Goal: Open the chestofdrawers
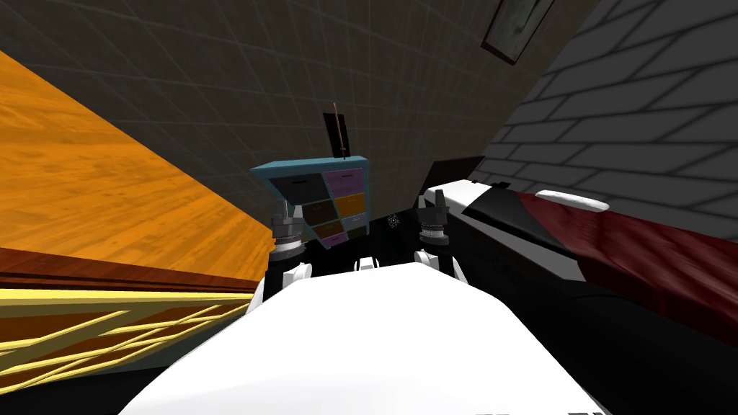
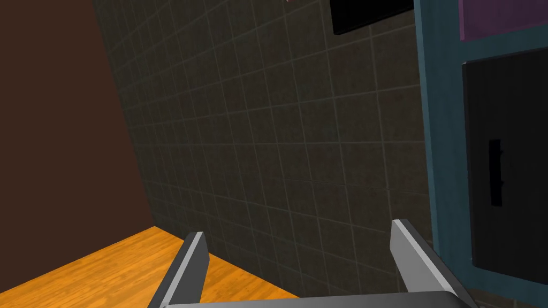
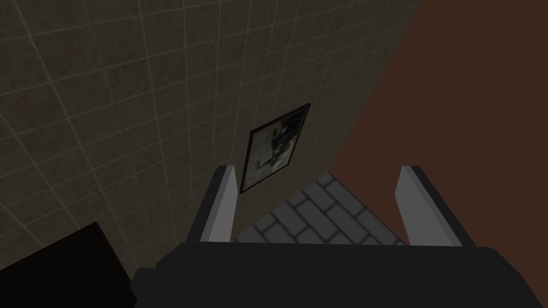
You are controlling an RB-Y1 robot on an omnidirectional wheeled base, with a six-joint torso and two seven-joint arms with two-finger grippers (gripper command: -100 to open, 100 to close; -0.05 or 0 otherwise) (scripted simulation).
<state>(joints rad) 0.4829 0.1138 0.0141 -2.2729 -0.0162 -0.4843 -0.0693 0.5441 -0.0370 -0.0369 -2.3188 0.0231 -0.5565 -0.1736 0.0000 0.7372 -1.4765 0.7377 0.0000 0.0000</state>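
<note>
A blue chest of drawers (image 1: 339,198) is seen just ahead, seemingly fully shut. The left gripper (image 2: 298,230) is held spread beside it, the right gripper (image 3: 318,168) likewise. Nothing is grasped yet.

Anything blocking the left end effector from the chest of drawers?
Nothing visible. The left end effector, fingers open, is beside the chest of drawers; a dark drawer front with a slot handle lies off to one side, only air between. It points at the tiled wall, not the drawer.
</note>
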